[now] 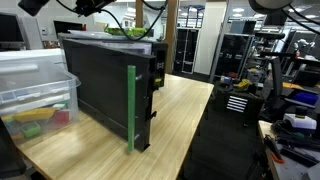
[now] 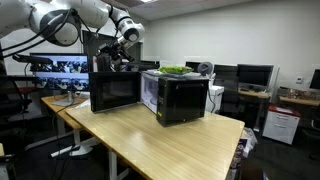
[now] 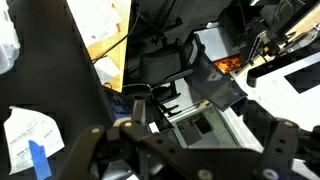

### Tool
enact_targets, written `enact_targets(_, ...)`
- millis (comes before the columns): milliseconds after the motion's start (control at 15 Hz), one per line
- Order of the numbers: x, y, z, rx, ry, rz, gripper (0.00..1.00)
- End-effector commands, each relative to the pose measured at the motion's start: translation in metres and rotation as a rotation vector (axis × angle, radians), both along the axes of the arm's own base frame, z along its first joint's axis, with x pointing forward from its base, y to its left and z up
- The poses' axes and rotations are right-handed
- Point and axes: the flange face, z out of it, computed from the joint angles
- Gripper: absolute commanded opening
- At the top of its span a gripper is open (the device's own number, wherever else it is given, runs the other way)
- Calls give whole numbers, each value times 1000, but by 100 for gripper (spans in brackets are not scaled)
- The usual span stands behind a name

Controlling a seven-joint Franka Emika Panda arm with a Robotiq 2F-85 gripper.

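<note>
Pictured with jaws spread wide: black two-finger gripper, above black box-shaped microwave oven at far left of light wooden table. Long axis set left to right, glass door facing near (same oven's dark body just right). White paper label in wrist view, writing unreadable.
</note>
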Motion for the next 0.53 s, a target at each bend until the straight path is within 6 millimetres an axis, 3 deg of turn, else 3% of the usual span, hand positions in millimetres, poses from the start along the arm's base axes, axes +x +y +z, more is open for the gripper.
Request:
enact_targets(0, 1, -2, 2, -5, 0, -10, 100)
enact_targets(467, 2, -6, 6, -11, -3, -23, 100)
